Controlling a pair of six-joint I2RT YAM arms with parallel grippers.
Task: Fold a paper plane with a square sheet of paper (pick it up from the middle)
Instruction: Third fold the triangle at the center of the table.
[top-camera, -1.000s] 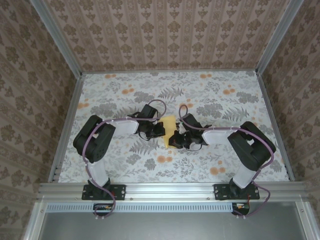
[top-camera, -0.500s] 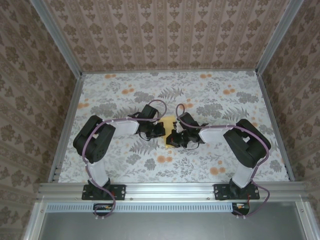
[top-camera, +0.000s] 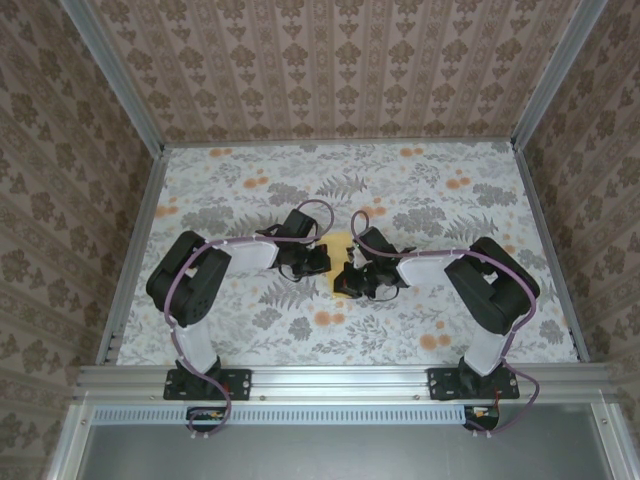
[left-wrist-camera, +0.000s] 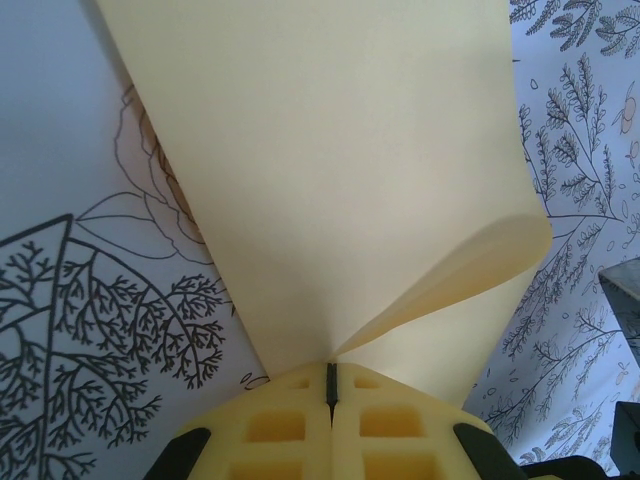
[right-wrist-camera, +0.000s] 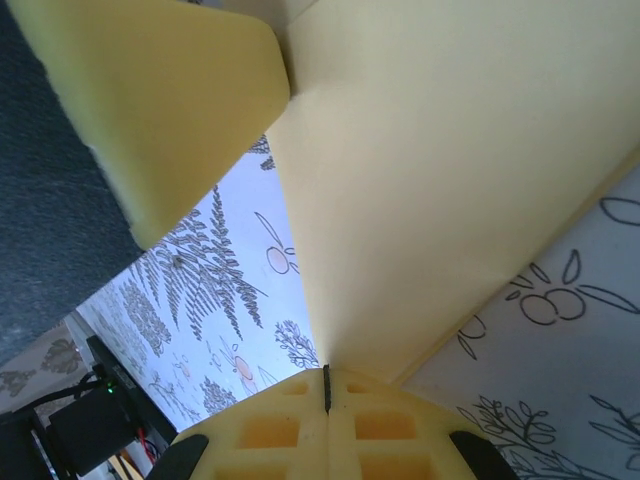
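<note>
The square sheet of paper (top-camera: 340, 246), pale yellow, is held at the table's middle between both grippers, bent up off the floral cloth. My left gripper (top-camera: 322, 262) is shut on one edge; in the left wrist view the sheet (left-wrist-camera: 320, 180) fans away from the shut gripper (left-wrist-camera: 331, 375), with one flap curling up to the right. My right gripper (top-camera: 347, 278) is shut on the opposite side; in the right wrist view the paper (right-wrist-camera: 450, 180) rises from the closed gripper (right-wrist-camera: 326, 378). The left gripper's yellow finger (right-wrist-camera: 150, 100) shows close by at upper left.
The floral tablecloth (top-camera: 450, 320) covers the table, with orange flower blotches (top-camera: 322, 318) printed near the front. Patterned walls and aluminium rails (top-camera: 140, 240) bound the left, right and back sides.
The right gripper has moved only very slightly left toward the left gripper, carrying its side of the paper. Less of the sheet shows between them. The left arm has hardly moved.
</note>
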